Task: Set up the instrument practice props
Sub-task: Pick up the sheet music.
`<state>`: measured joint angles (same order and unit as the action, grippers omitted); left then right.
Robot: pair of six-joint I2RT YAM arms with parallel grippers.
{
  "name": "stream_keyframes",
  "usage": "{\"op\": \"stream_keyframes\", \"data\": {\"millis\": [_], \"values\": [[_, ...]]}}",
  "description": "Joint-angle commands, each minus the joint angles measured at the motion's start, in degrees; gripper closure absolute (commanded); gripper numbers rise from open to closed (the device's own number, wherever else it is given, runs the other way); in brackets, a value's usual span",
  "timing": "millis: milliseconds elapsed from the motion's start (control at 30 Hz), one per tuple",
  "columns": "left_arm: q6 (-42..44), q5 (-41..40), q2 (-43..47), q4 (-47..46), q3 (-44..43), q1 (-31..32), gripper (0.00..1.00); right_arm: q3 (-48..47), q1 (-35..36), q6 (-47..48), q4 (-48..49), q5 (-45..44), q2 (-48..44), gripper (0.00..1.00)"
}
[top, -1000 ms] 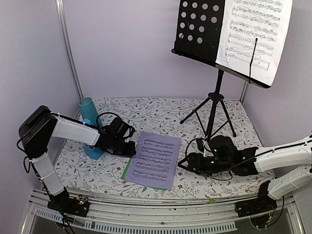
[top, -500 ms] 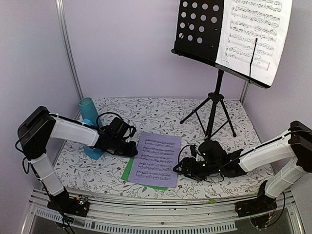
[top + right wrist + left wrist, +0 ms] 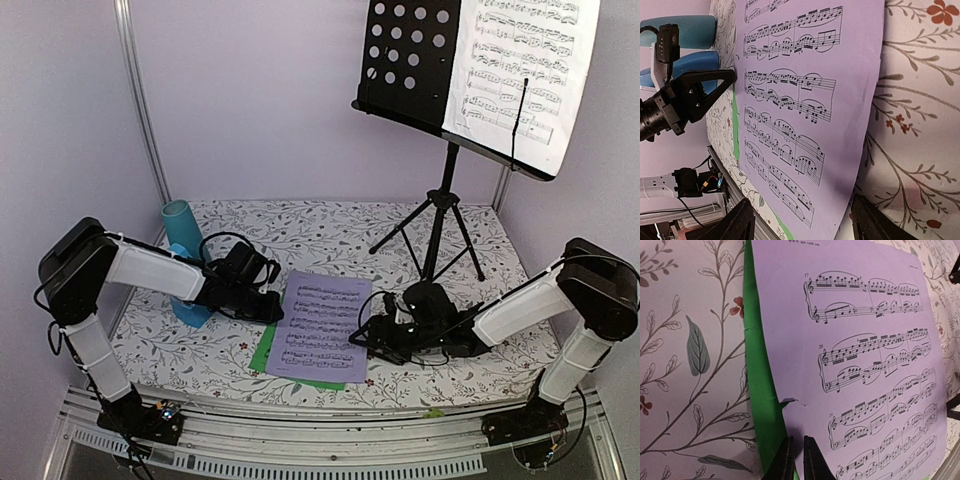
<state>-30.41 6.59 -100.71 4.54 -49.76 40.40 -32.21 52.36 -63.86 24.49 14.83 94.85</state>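
Top view: I see one sheet-music page [image 3: 320, 325] flat over a green sheet on the floral table [image 3: 300, 235], and a second page [image 3: 520, 60] up on the music stand [image 3: 441, 200]. Left wrist: left gripper [image 3: 799, 460] pressed almost closed at the flat page's left edge. Right wrist: right gripper [image 3: 805, 220] spread wide over its right edge.

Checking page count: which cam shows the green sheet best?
Left wrist: the green sheet shows as a broad strip beside the top page. Top external catches only a corner; right wrist, a thin sliver.
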Motion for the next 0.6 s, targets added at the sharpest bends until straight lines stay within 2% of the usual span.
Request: {"op": "stream_keyframes", "data": {"millis": [0, 300, 433, 567], "values": [[0.63, 0.89, -0.8, -0.91, 0.1, 0.64, 0.9, -2.11, -1.85, 0.46, 1.34, 3.34, 2.97, 0.34], [0.58, 1.31, -1.04, -0.94, 0.25, 0.7, 0.9, -4.37, -4.34, 2.55, 0.89, 5.62, 3.93, 0.55], [0.9, 1.24, -0.9, -0.93, 0.44, 0.73, 0.9, -7.02, -4.35, 4.5, -2.28, 5.42, 3.88, 0.66], [1.0, 1.56, -0.85, -1.01, 0.36, 0.8, 0.9, -9.41, -4.35, 6.82, -5.74, 4.15, 4.38, 0.72]]}}
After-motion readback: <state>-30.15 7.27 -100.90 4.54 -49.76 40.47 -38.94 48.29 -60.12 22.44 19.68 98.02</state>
